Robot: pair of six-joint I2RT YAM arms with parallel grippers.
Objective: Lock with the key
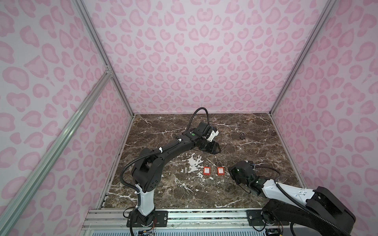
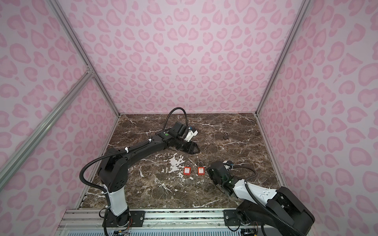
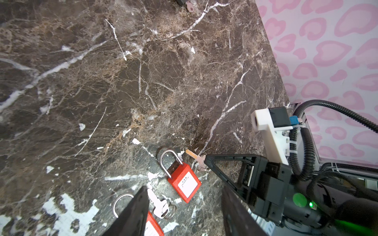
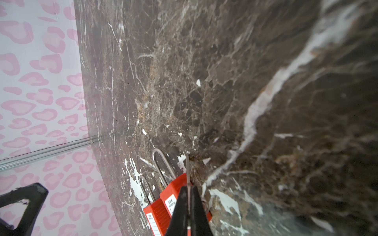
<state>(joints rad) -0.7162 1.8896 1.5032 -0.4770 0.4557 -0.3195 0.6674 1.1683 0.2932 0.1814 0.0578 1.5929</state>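
Two red padlocks lie side by side on the marble table, the left one (image 1: 207, 170) (image 2: 187, 170) and the right one (image 1: 220, 171) (image 2: 201, 171). My right gripper (image 4: 189, 189) (image 1: 230, 170) is low beside the right padlock (image 4: 173, 193) (image 3: 184, 183), shut on a silver key (image 3: 194, 156) (image 4: 187, 169) whose blade sticks out past the fingertips. My left gripper (image 3: 184, 187) (image 1: 216, 150) hangs open above the padlocks, holding nothing. Its finger (image 3: 135, 210) hides part of the left padlock (image 3: 152, 225). A second key (image 3: 158, 204) on a ring lies between the padlocks.
A small dark padlock (image 1: 242, 136) (image 2: 226, 136) lies towards the back right of the table (image 1: 163, 188). Pink patterned walls (image 1: 204, 61) with aluminium posts close in three sides. A metal rail (image 1: 204, 216) carrying both arm bases runs along the front.
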